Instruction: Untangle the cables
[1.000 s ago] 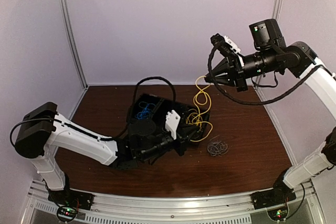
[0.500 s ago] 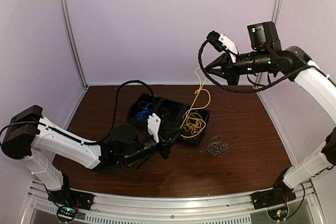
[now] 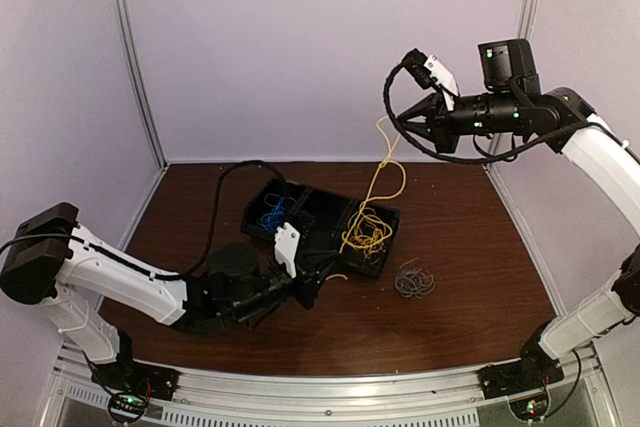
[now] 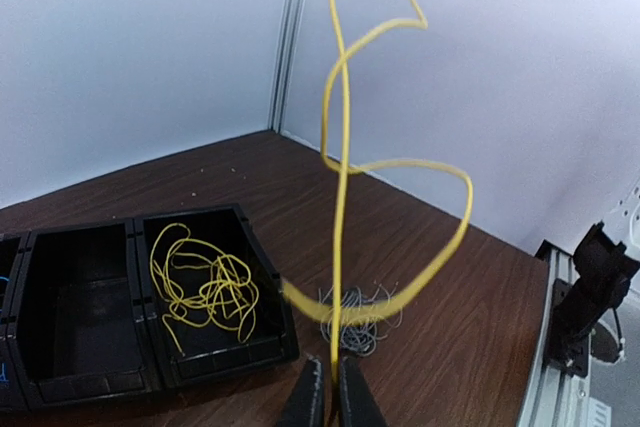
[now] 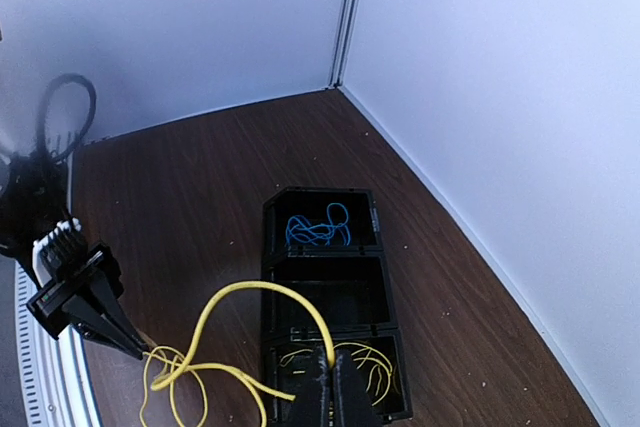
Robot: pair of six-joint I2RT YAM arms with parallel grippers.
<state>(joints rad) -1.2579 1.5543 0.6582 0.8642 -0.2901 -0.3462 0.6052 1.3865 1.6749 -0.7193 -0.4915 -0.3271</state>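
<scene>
Risk: on the table (image 3: 470, 277), tray (image 3: 322, 209) gets dragged or tipped. Cause: right pincer (image 3: 398, 126) (upper right, top view) and left pincer (image 3: 319, 283) (lower centre) both clamp the yellow cable (image 4: 337, 247), which may snag the yellow tangle (image 4: 205, 282) in the tray's end bin. Right wrist view shows the blue cable (image 5: 315, 225), not the grey bundle (image 4: 352, 309); left wrist shows it beside the tray.

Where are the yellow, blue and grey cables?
yellow cable (image 3: 368, 235): top view, its tangled lower bundle.
blue cable (image 5: 315, 227): right wrist view, middle of its curls.
grey cable (image 3: 413, 282): top view, middle of the heap.
</scene>
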